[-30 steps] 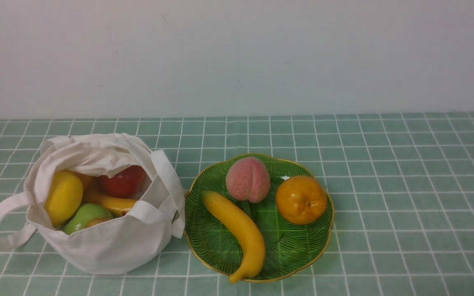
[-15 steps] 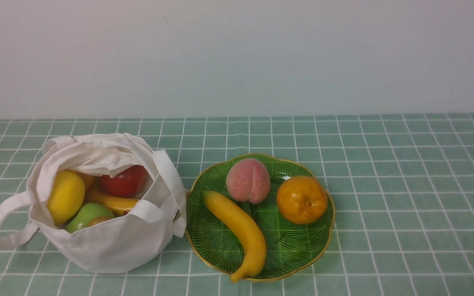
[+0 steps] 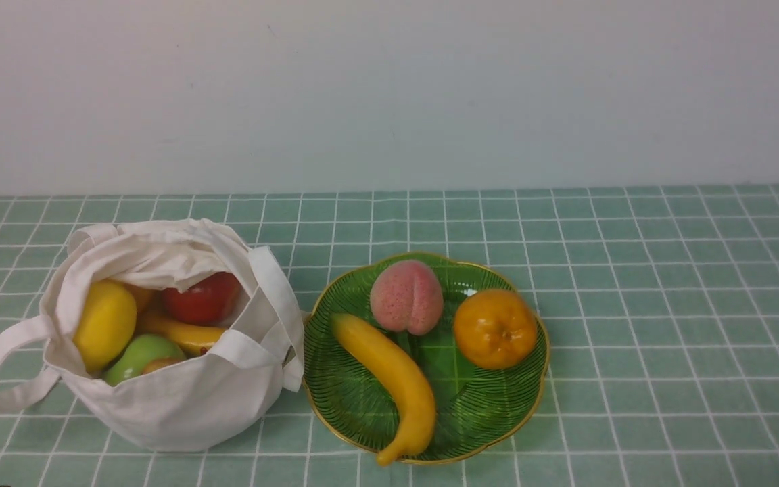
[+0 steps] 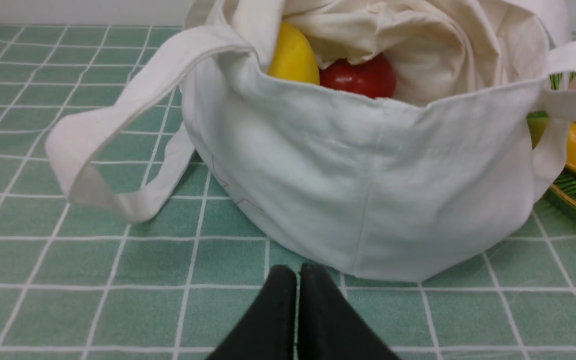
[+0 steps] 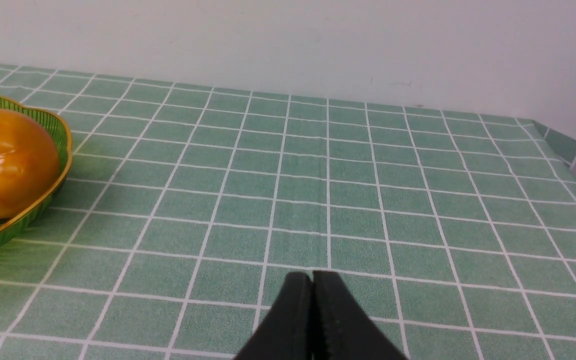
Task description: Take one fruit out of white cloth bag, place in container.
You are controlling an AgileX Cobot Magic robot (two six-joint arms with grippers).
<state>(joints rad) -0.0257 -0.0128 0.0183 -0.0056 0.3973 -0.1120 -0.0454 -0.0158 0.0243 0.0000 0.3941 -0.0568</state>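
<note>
The left end effector (image 4: 298, 274) points forward, short of the bag and off to the left of the plate, its dark fingertips drawn together with nothing between them. The right end effector (image 5: 313, 276) is likewise closed and holds nothing, aimed over the cloth to the right of the plate. Under everything, the table (image 3: 687, 304) wears a green cloth with a white grid, and beyond the plate a plain pale wall (image 3: 389, 95) rises behind the table's far edge. The green glass plate (image 3: 457, 419), with its scalloped gold rim, carries three fruits: the pink peach (image 3: 407, 297) sits on its far part, cleft showing, a glossy orange fruit (image 3: 496, 329) on its right side, and a banana (image 3: 393, 382) curves along its left side, one tip over the near rim. Just left of the plate, the white cloth bag (image 3: 186, 406) slumps open, showing a yellow fruit (image 3: 105, 326), a red apple (image 3: 201, 299), a green apple (image 3: 144, 358) and other fruit partly hidden; one strap trails away from the plate. Compared with a second ago, bag, plate and fruits keep the same arrangement, while a dark sliver, too small to identify, has appeared at the front view's near left corner.
</note>
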